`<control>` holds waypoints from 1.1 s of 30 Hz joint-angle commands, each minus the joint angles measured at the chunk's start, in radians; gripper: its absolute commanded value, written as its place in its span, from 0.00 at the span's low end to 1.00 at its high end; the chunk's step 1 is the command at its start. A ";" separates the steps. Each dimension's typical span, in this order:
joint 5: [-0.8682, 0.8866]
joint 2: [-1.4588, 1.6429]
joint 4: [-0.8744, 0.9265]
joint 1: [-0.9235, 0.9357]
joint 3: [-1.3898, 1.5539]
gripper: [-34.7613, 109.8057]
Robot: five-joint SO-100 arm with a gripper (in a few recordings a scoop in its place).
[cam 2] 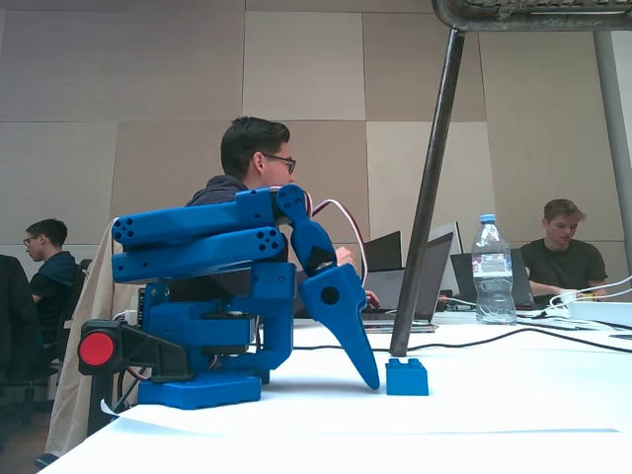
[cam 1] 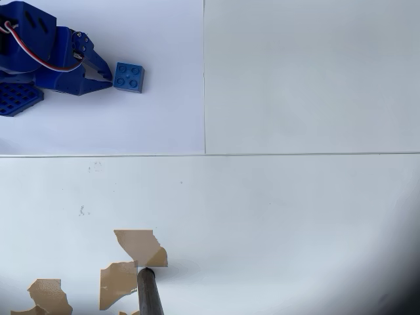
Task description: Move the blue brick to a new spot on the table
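Starting at our hand (cam 1: 105, 73), in the overhead view its fingertips come together in a point at the left face of the blue brick (cam 1: 129, 77), touching it or just short of it; the fixed view shows the lower finger's tip on the surface (cam 2: 513, 395) just left of the brick (cam 2: 406, 377), with a sliver of gap we cannot rule out. The fingers look closed together and grip nothing. So the brick lies directly beyond the fingertips, to the right in the overhead view, on the line the hand already points along. It sits flat, studs up, in the upper left of the surface, on the brighter white sheet (cam 1: 164, 118). Being square, it has no long axis to speak of; its sides are turned slightly clockwise from the sheet's edges. We judge that the hand must open before it can straddle the brick.
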 commanded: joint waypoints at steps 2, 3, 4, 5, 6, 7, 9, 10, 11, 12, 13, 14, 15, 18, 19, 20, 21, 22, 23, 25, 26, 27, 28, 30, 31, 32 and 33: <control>0.002 0.003 -0.015 -0.003 0.032 0.25; 0.002 0.003 -0.015 -0.005 0.032 0.25; 0.002 0.003 -0.015 -0.006 0.032 0.25; 0.002 0.003 -0.015 -0.006 0.032 0.24; 0.002 0.003 -0.015 -0.006 0.032 0.24; 0.002 0.003 -0.015 -0.006 0.032 0.24; 0.002 0.003 -0.015 -0.006 0.032 0.25; 0.002 0.003 -0.015 -0.006 0.032 0.25; 0.002 0.003 -0.015 -0.006 0.032 0.25; 0.002 0.003 -0.015 -0.005 0.032 0.25; 0.002 0.003 -0.015 -0.003 0.032 0.25; 0.002 0.003 -0.015 -0.002 0.032 0.25; 0.003 0.003 -0.015 -0.002 0.032 0.24; 0.005 0.003 -0.015 0.000 0.032 0.24; 0.005 0.003 -0.015 0.000 0.032 0.24; 0.005 0.003 -0.015 0.000 0.032 0.24; 0.002 0.003 -0.015 0.000 0.032 0.24; 0.003 0.003 -0.015 0.003 0.032 0.24; -0.006 0.003 -0.015 0.011 0.032 0.24; -0.034 0.003 -0.003 0.029 0.017 0.24; -0.048 0.003 0.005 0.034 0.002 0.24; -0.054 0.000 0.014 0.034 -0.017 0.24; -0.057 -0.014 0.025 0.031 -0.048 0.24; -0.054 -0.103 0.040 0.012 -0.132 0.24; -0.037 -0.166 0.057 -0.003 -0.189 0.24; -0.011 -0.229 0.069 -0.023 -0.249 0.24; 0.018 -0.293 0.075 -0.041 -0.311 0.24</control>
